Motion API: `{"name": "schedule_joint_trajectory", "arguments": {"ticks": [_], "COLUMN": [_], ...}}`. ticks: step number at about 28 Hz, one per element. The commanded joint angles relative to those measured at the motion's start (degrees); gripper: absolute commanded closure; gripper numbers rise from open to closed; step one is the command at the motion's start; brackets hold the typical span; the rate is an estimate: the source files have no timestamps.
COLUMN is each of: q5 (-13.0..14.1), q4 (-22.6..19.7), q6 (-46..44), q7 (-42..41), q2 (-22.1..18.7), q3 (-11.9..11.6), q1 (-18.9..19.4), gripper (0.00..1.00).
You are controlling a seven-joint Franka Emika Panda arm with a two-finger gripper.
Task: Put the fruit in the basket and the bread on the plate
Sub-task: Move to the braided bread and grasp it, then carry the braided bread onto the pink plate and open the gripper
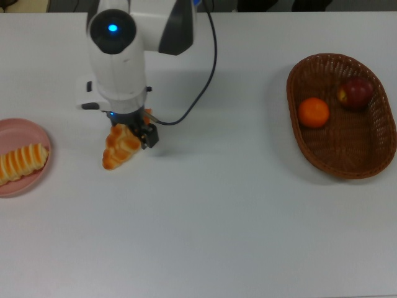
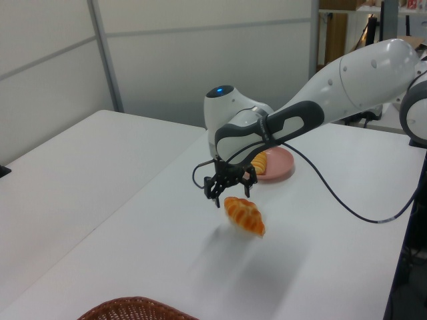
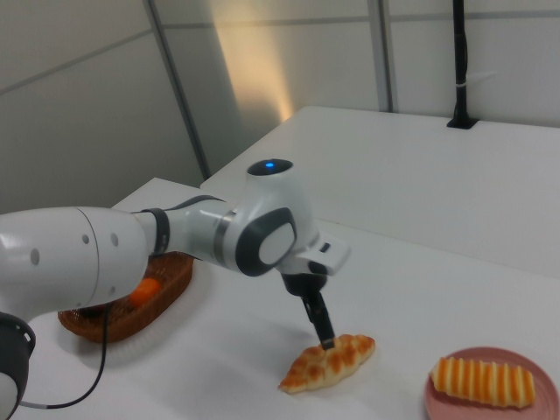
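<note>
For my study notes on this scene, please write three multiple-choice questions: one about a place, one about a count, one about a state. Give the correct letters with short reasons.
1. Where does the striped loaf lie?
A. on the pink plate
B. in the basket
C. on the bare table

2. How many fruits are in the wicker basket?
A. none
B. one
C. two

3. What is the state of the braided bread?
A. it lies on the white table with the gripper just above it
B. it is on the plate
C. it is lifted high over the basket

Answers:
1 A: in the top view the loaf rests inside the plate's rim.
2 C: the orange tangerine and the dark red fruit both sit in the basket.
3 A: the left view shows the bread on the table, gripper close over it.
</note>
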Motion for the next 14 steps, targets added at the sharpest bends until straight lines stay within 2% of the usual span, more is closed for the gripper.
{"name": "schedule_joint_trajectory", "arguments": {"ticks": [1,4,8,14], "q5": [0.27,-0.78,-3.60,-4.21], "q4": [-1.74,-1.74,-1.74,-1.83], "q6": [1.85,2.20,2.29,3.08], "q7": [-6.67,-8.70,-8.79,-8.88], "q2": [-0.03,1.11,2.61,3.57], "q3": [0.19,0.19,0.19,0.19], "q1": [-1.43,-1.43,-1.35,-1.26], "gripper": [0.00,0.00,0.00,0.00]}}
